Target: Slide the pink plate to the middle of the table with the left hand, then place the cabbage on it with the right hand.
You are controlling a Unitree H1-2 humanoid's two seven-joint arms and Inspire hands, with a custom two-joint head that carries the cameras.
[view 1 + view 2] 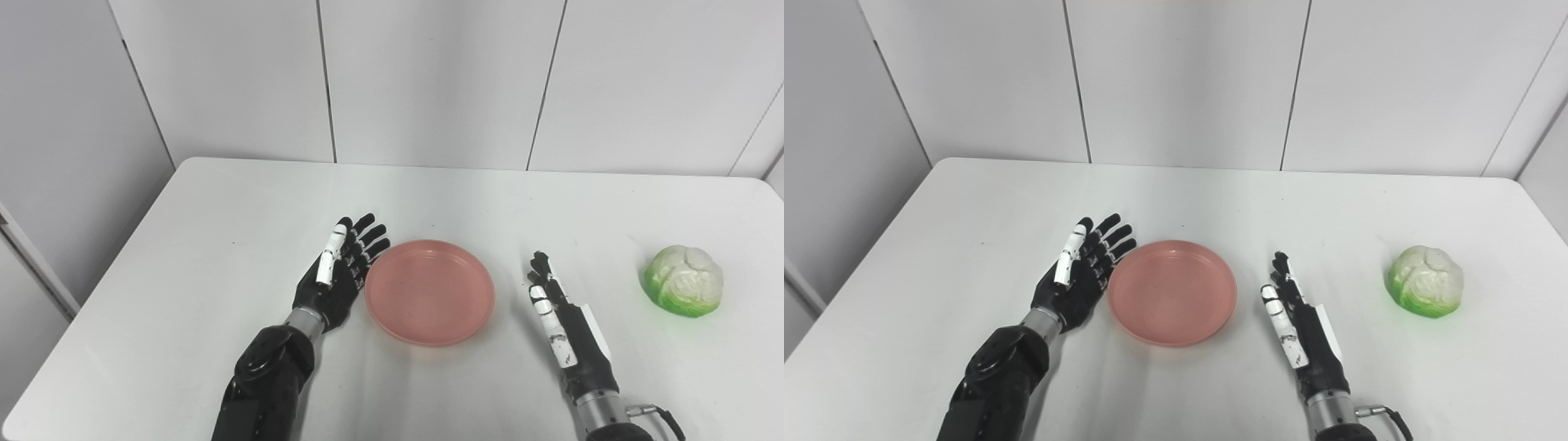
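Both forearms run off the bottom edge; the table (pixel 184 257) loses its near corners to the frame.

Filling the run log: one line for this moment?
left hand open beside pink plate | right hand open | cabbage on table, untouched

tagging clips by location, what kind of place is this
Probably a robot test lab, not a kitchen: a bare white table against plain white wall panels, with only a pink plate and a toy-like cabbage set out.
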